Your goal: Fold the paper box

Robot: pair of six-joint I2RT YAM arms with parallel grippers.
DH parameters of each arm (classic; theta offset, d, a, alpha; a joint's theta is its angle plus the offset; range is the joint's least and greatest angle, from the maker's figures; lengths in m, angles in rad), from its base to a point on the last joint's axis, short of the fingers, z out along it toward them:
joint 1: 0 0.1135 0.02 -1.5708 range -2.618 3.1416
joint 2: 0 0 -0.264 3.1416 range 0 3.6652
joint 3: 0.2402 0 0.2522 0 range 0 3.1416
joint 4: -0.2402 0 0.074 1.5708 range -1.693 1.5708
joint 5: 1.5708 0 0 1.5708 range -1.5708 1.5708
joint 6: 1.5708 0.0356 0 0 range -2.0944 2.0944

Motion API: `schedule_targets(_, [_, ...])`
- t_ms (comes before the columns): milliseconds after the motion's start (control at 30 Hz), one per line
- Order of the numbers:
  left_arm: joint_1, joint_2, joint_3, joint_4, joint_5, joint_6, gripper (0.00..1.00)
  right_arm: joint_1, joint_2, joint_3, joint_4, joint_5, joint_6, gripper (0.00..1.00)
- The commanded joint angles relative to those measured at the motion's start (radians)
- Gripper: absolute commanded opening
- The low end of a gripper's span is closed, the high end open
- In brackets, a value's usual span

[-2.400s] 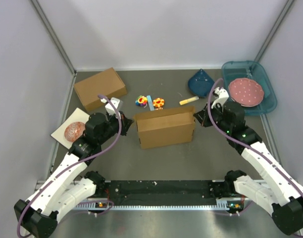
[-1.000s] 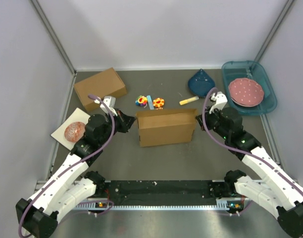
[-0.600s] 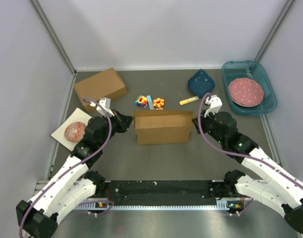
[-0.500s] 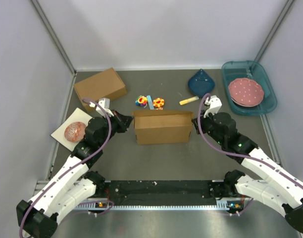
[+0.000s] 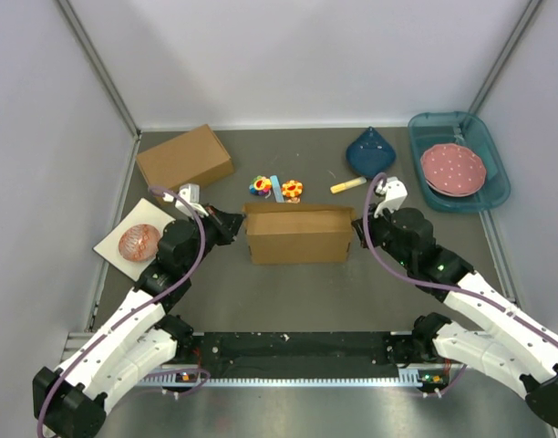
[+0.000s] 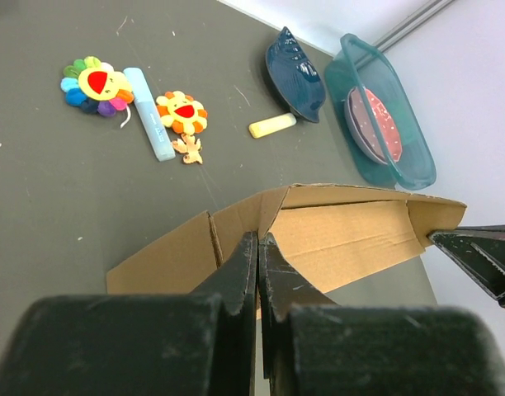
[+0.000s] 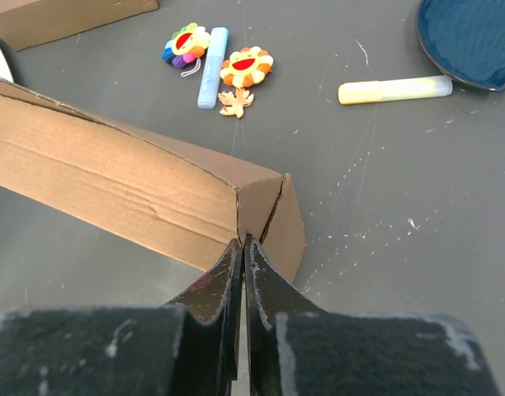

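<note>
- The left gripper's black body is showing only as a blur along the bottom of the left wrist view, hiding the near side of the paper box.
- The right gripper is covering the box's end seam, so contact there is not showing.
- The blue dish is running off the right wrist view's top-right corner.
- The deeper cardboard box is being cut by that view's top edge.

I can't read any text, label or number from here; the paper box shows me plain brown faces.
</note>
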Motion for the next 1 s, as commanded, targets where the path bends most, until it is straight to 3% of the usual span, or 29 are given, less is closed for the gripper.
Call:
schedule_targets(0, [-0.01, -0.014, -0.036, 0.019, 0.057, 0.024, 0.0, 0.028, 0.006, -0.021, -0.054, -0.047, 0.012, 0.0])
schedule_targets(300, [-0.01, -0.02, -0.071, 0.0, 0.042, 0.094, 0.0, 0.028, 0.017, -0.013, -0.054, -0.046, 0.004, 0.0])
schedule_targets(967, [-0.016, 0.021, -0.125, 0.005, 0.065, 0.087, 0.0, 0.027, 0.014, -0.023, -0.06, -0.047, -0.005, 0.0])
